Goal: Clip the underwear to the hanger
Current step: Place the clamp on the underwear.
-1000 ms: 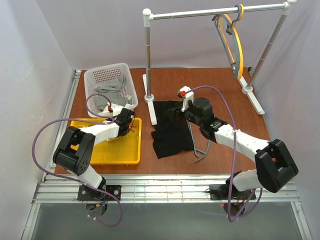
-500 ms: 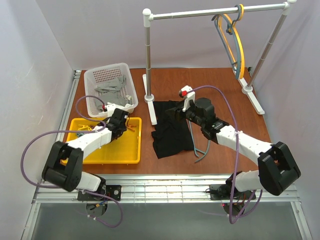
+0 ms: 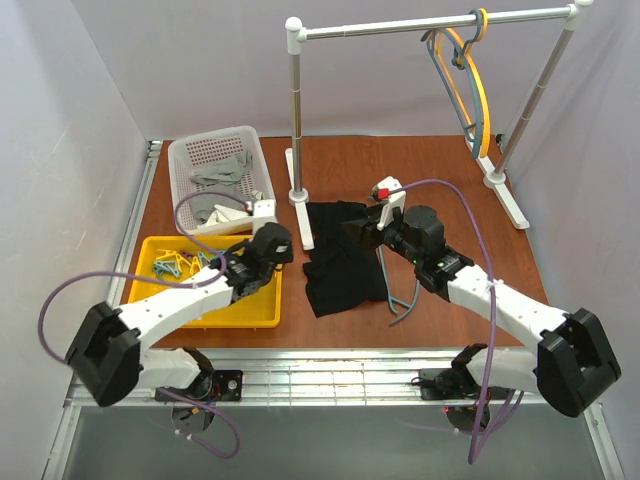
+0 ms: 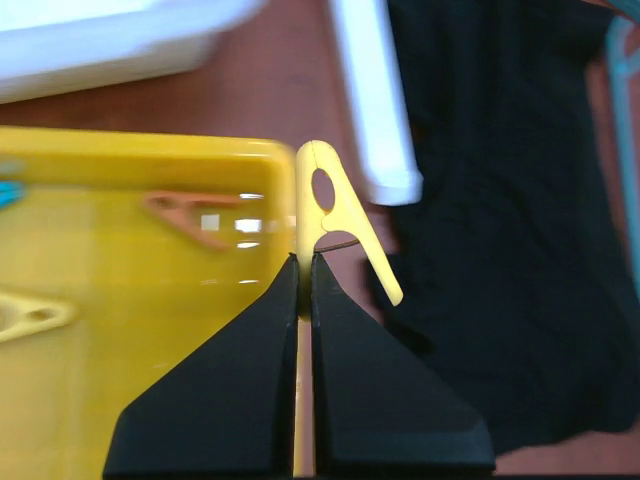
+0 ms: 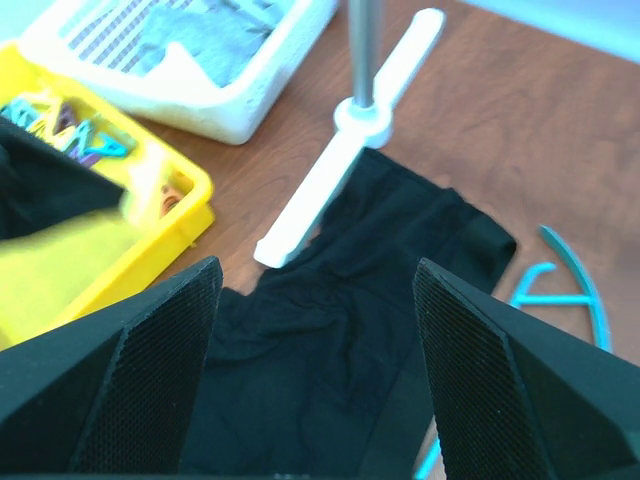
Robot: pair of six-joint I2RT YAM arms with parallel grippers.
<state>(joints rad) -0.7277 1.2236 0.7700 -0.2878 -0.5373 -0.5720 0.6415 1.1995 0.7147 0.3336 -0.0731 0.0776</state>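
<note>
The black underwear [image 3: 340,265] lies flat on the brown table, also in the left wrist view [image 4: 510,250] and the right wrist view [image 5: 350,320]. The teal hanger [image 3: 400,295] lies along its right edge, partly under it [image 5: 565,290]. My left gripper [image 3: 262,268] hangs over the yellow tray's right rim, shut [image 4: 304,262] on a yellow clothespin [image 4: 330,220] that sticks out past the fingertips. My right gripper [image 3: 360,232] hovers above the underwear's top edge, open [image 5: 318,265], with nothing between its fingers.
The yellow tray [image 3: 215,315] holds several coloured clothespins [image 3: 175,265]. A white basket [image 3: 190,160] with grey cloths stands behind it. The rack's pole [image 3: 297,130] and white foot [image 4: 375,110] stand by the underwear. A yellow hanger [image 3: 478,90] and a grey-blue one hang on the rail.
My left gripper closed on the yellow clothespin in the tray and carried it right, to the tray's right rim. The right gripper shifted slightly right and stayed open.
</note>
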